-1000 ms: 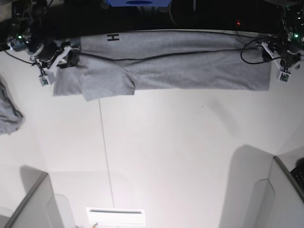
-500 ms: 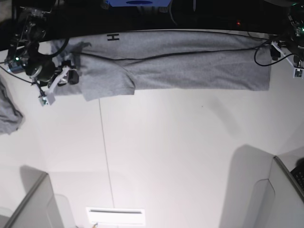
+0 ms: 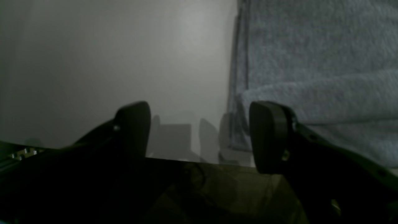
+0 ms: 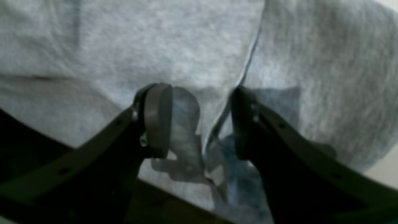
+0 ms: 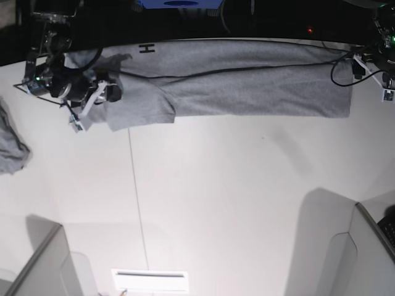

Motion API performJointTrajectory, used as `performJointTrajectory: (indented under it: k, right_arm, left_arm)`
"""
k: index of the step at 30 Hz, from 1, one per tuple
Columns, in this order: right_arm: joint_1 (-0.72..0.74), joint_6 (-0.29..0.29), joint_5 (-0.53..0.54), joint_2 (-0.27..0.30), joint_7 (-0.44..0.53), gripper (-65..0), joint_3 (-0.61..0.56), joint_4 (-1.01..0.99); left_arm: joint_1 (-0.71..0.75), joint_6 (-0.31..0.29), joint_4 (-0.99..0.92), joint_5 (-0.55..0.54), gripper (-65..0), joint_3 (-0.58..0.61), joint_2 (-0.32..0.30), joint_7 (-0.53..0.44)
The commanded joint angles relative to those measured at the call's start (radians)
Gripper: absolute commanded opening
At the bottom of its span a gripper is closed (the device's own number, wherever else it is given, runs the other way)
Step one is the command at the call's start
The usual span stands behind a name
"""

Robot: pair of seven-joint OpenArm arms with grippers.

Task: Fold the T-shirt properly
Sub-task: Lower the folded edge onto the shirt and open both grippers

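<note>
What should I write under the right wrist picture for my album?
The right gripper, open, hovers over the large heather-grey cotton T-shirt, right above a seam edge.

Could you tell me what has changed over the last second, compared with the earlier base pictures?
The right gripper has moved in over the sleeve end of the large heather-grey cotton T-shirt, jaws open with a cloth edge between them. The left gripper has drawn back off the hem toward the table's edge, open and empty. The shirt still lies as a long folded band; the small grey cloth has not moved.
</note>
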Motion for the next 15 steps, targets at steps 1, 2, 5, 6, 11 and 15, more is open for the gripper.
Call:
performJointTrajectory:
  k: [1, 2, 5, 6, 11, 15]
  right_arm:
    - [0.01, 0.007, 0.013, 0.008, 0.01, -35.9, 0.006, 0.014]
    - [0.01, 0.007, 0.013, 0.006, 0.01, -35.9, 0.006, 0.014]
    - [0.01, 0.007, 0.013, 0.003, 0.01, -38.6, 0.006, 0.014]
    - [0.01, 0.007, 0.013, 0.001, 0.01, -42.3, 0.006, 0.014]
    - [0.001, 0.007, 0.016, 0.001, 0.002, -65.0, 0.008, 0.014]
    - [-0.027, 0.007, 0.022, 0.001, 0.001, -65.0, 0.008, 0.028]
  left_arm:
    - [0.003, -0.001, 0.012, 0.002, -16.9, -0.011, -0.016, -0.009]
    - [0.003, -0.001, 0.012, 0.005, -16.9, -0.011, -0.016, -0.009]
    - [0.005, -0.001, 0.011, 0.005, -16.9, -0.011, -0.016, -0.009]
    - [0.005, -0.001, 0.011, 0.005, -16.9, -0.011, -0.016, -0.009]
    - [0.005, -0.001, 0.011, 0.007, -16.9, -0.011, -0.016, -0.009]
    - [0.005, -0.001, 0.009, 0.007, -16.9, -0.011, -0.016, -0.009]
